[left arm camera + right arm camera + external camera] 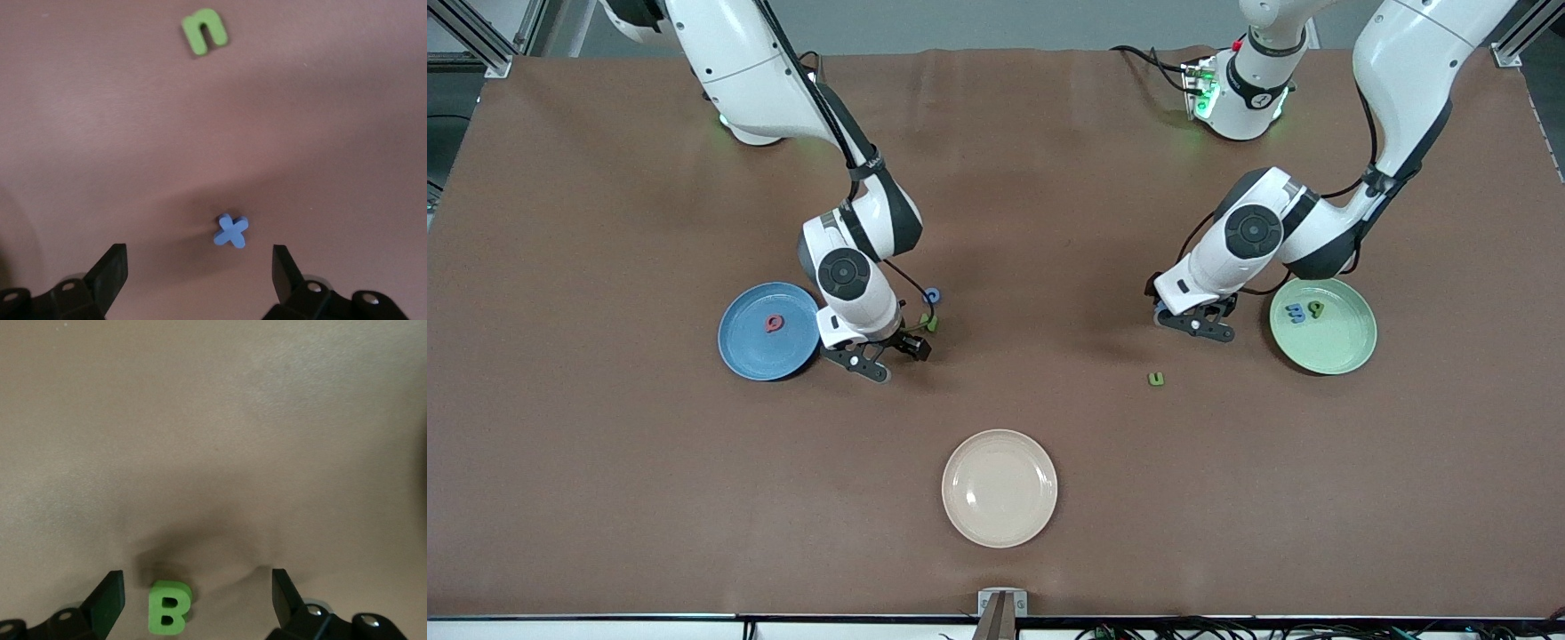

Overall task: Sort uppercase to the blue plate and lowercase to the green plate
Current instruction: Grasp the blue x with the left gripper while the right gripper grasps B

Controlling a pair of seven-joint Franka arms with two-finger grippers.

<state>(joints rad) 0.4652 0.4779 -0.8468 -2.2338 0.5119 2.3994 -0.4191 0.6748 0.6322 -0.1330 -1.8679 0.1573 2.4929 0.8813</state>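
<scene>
The blue plate (769, 332) sits on the brown counter (605, 462) toward the right arm's end and holds one piece, the red Q (774, 324), near its middle. The green plate (1323, 326) lies toward the left arm's end and holds two pieces side by side, the blue m (1295, 313) and the green p (1315, 308).

The other letters lie on the bare counter. The blue C (933, 294) and a green piece (927, 323) just nearer the front camera than it lie beside the right arm's wrist, close to the blue plate. The green B (168, 607) lies flat between the open fingers of the right pincer (876, 354), which is low over the counter just beside the blue plate and grips nothing. The blue x (231, 231) lies between the spread fingers of the left pincer (1199, 322), which is low over the counter beside the green plate, also empty. The green u (1156, 379) lies near it, nearer the front camera.

A cream plate (1000, 488) sits empty, nearest the front camera, midway along the counter.
</scene>
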